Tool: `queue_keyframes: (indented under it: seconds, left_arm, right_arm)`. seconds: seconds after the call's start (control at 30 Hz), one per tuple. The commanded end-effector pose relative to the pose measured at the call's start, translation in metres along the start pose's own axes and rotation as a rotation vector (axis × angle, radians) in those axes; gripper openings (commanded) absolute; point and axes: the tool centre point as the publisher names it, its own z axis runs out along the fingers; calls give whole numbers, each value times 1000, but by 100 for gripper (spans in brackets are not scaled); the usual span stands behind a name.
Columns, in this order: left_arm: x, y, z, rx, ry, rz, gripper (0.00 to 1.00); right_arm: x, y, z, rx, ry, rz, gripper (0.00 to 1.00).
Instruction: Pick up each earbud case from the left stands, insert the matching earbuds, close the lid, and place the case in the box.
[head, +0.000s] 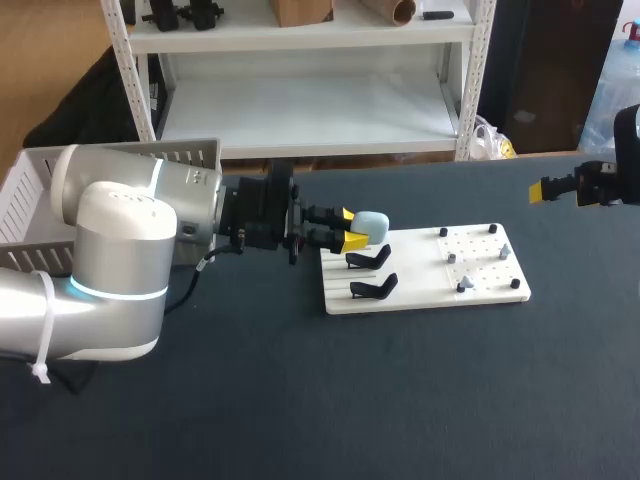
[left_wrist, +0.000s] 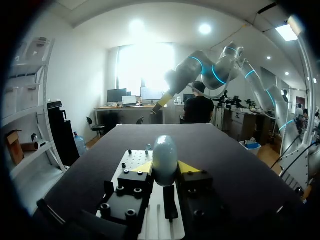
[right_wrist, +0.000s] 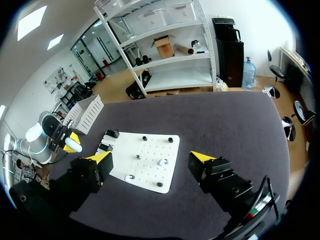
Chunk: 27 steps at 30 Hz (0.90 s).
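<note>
My left gripper (head: 348, 231) is shut on a pale blue earbud case (head: 373, 226), which it holds just above the two black stands (head: 369, 260) at the left end of the white board (head: 425, 295). In the left wrist view the case (left_wrist: 165, 159) stands upright between the yellow fingertips (left_wrist: 144, 167), over a black stand (left_wrist: 171, 202). Small earbuds (head: 463, 286) lie on the board's pegged right half. My right gripper (right_wrist: 152, 158) hangs open and empty above the table, right of the board (right_wrist: 150, 180); from there the case (right_wrist: 75, 146) shows in the left gripper.
A white slatted box (head: 25, 205) stands at the table's back left, behind my left arm; it also shows in the right wrist view as the box (right_wrist: 87, 112). Black pegs (head: 492, 228) mark the corners of the board's pegged right half. Dark tabletop stretches in front of the board.
</note>
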Motion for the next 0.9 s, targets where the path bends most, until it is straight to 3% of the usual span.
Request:
queue_keyframes:
  seconds: [0.03, 0.4, 0.9]
  left_arm:
    - [-5, -8, 3, -11, -19, 27, 0]
    - [-9, -16, 20, 27, -143, 43, 0]
    - [-11, -25, 21, 21, -157, 85, 0]
  right_arm:
    - [-1, -1, 0, 1, -3, 7, 100]
    - [23, 24, -15, -10, 52, -62, 100]
    - [62, 99, -14, -57, 139, -187, 100]
